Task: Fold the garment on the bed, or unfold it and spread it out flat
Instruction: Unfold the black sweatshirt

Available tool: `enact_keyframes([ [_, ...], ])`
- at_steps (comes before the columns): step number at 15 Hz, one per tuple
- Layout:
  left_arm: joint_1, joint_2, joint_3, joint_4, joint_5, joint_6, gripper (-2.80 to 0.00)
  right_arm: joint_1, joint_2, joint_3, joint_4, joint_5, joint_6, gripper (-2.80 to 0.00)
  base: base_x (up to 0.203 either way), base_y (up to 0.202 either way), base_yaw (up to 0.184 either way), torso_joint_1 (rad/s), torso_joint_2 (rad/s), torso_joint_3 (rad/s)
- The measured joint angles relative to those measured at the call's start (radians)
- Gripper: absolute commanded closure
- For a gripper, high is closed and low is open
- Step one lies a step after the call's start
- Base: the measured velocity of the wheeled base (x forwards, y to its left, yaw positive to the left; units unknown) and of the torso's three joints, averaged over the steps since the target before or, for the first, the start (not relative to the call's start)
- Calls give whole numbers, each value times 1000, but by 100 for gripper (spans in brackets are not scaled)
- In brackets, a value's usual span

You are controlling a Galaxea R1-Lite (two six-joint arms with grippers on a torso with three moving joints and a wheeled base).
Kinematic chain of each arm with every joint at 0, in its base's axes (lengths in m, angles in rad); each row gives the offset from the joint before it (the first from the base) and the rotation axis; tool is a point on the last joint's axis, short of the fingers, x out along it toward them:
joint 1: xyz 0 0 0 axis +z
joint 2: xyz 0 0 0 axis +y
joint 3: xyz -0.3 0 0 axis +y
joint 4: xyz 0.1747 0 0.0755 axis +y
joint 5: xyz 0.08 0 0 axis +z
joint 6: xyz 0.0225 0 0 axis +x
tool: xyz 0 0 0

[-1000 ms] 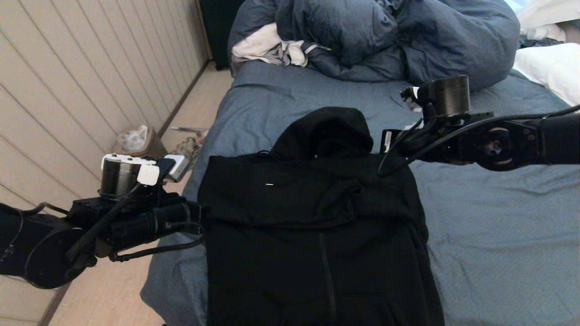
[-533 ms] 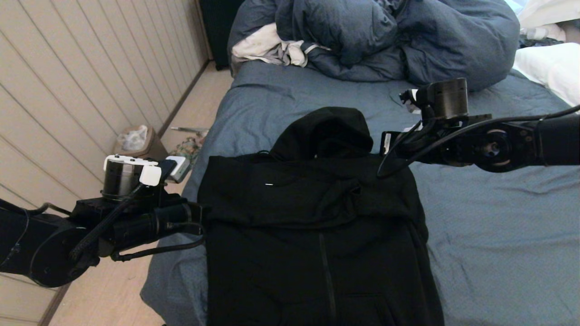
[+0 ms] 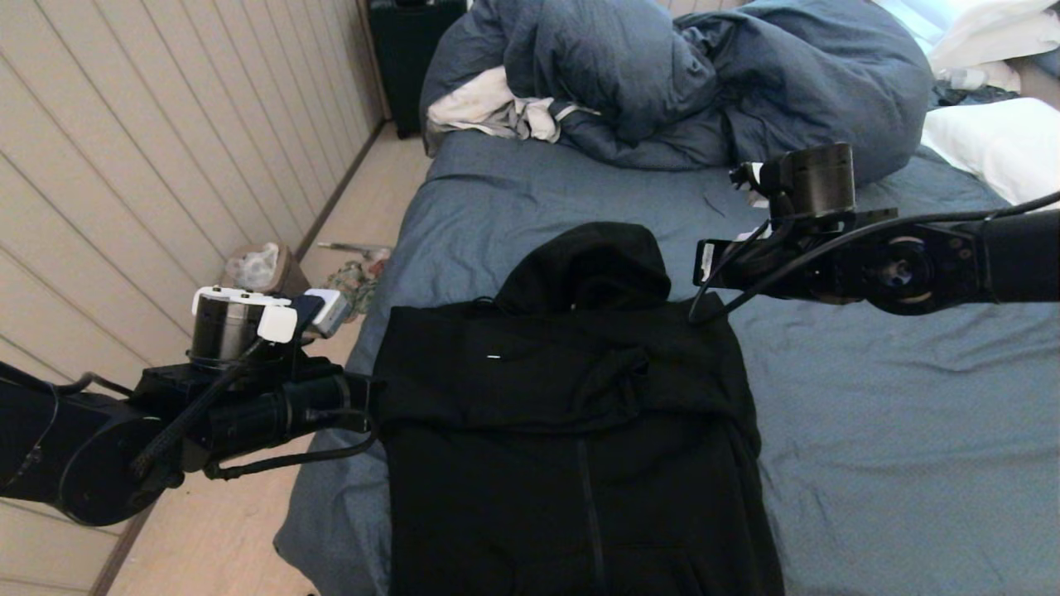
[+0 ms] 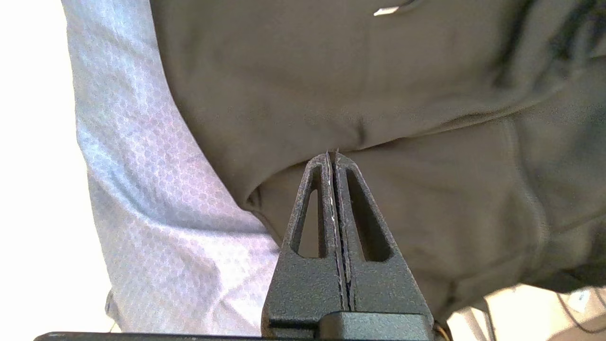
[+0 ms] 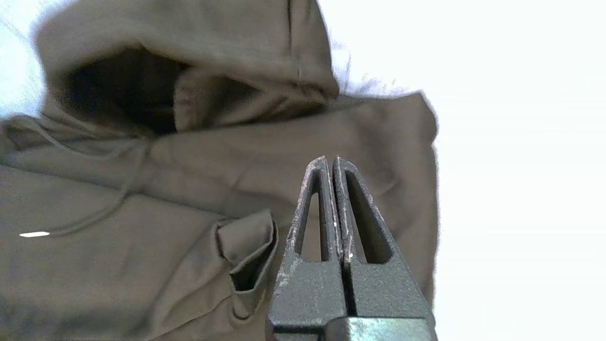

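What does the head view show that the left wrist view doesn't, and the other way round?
Only the head view shows the hood, the duvet heaped at the far end of the bed, and the right hand near the hoodie's right shoulder. Only the left wrist view shows the left hand shut and empty, above the folded sleeve's edge. Both show the black hoodie on the blue-grey sheet.

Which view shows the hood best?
The right wrist view: the hood shows with its dark opening and drawstring. The head view shows it as a black shape. The left wrist view shows none of it.
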Motion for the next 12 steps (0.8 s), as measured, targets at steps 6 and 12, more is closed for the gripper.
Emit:
enact_keyframes([
  [6,0,19,-24,-19,5,1,0,0,56,-12,0,4,1,0,0,0,0,108,-231,-125],
  [12,-3,28,-22,-39,41,6,0,10,227,-167,39,10,0,0,0,0,0,0,0,0],
])
